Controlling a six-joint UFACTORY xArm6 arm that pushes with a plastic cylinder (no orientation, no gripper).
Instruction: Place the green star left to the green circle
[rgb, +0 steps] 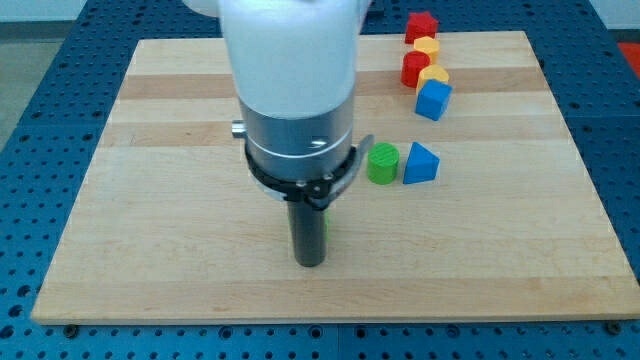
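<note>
The green circle (382, 163) stands a little right of the board's middle, with a blue triangle (421, 164) just to its right. The green star (324, 226) shows only as a green sliver behind my rod, left of and below the green circle. My tip (310, 262) rests on the board right against the star, mostly covering it. The arm's white and grey body (292, 90) hides the board's centre above.
At the view's top right, a column of blocks: a red block (421, 26), a yellow block (427, 46), a second red block (415, 68), a second yellow block (434, 75) and a blue cube (433, 100). The wooden board (150, 230) lies on a blue perforated table.
</note>
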